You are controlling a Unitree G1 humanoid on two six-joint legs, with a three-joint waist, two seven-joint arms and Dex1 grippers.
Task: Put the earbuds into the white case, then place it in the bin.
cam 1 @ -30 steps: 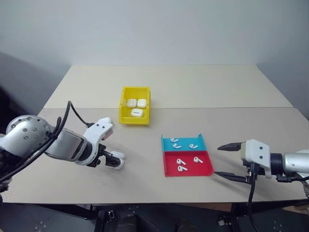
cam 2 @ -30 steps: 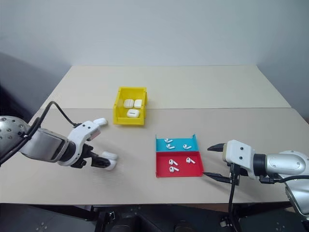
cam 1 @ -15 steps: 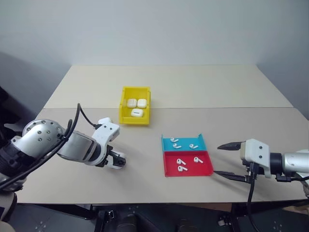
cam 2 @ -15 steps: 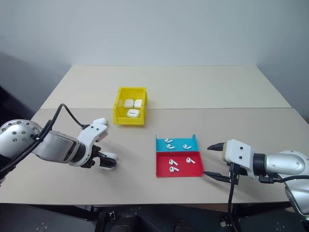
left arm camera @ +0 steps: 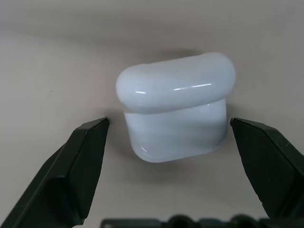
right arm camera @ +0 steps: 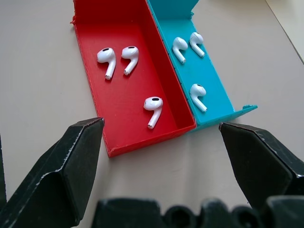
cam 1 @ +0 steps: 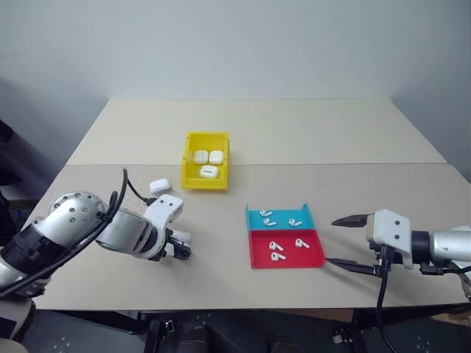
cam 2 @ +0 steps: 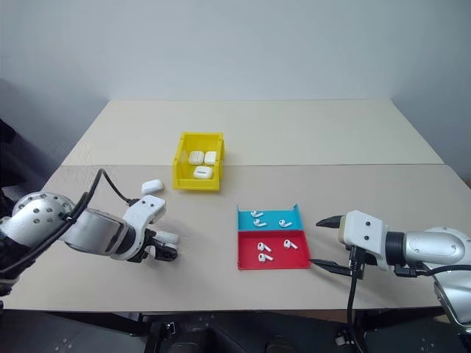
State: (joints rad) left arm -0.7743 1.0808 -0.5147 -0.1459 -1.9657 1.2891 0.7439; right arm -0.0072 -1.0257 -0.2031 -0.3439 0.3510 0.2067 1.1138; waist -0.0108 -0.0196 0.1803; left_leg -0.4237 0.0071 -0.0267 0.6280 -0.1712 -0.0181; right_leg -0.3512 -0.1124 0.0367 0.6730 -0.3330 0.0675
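Six earbuds (right arm camera: 153,105) in the tray (right arm camera: 123,142), three cases in the yellow bin (cam 1: 189,163), one white case (left arm camera: 175,107) framed by the left gripper (left arm camera: 168,130). Both it and the right gripper (cam 1: 343,241) gape wide, holding nothing. That case is mostly hidden from the head views.

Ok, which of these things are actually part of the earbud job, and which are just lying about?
Job:
- tiny glossy white stemmed earbuds, six in the tray
- small glossy white rounded case, on the table between the open jaws of the left gripper
- bright yellow plastic bin

Lying about:
- second white case beside the bin
- three white cases in the bin
- flat red-and-blue tray
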